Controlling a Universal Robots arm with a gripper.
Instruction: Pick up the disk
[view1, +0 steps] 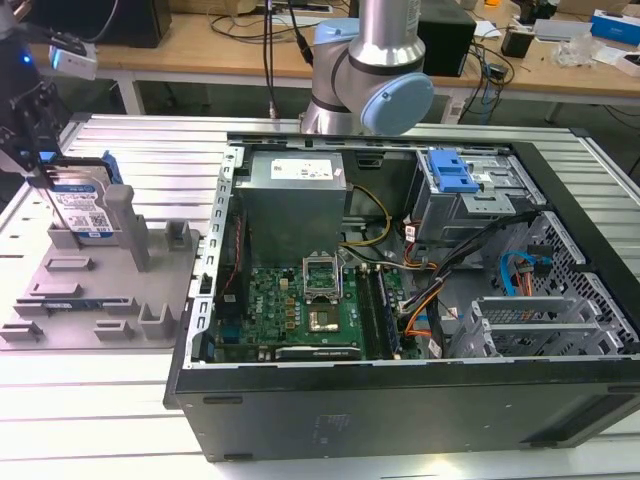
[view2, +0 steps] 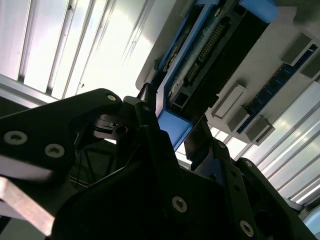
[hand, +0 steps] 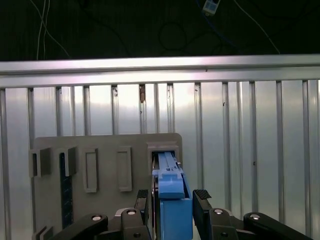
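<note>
arm (view1: 385, 50) link upright | gripper (hand: 171, 197) pointing down | fingers (hand: 202, 199) slightly parted

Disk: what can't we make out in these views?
Exterior view: silver metal disk with blue rails, lower edge sunk in grey plastic fixture; label print too small.
Black tool: cut off at the exterior view's left edge.
First wrist view: disk edge-on, broad faces out of sight.
Second wrist view: tool body overlaps disk's near end.
</note>
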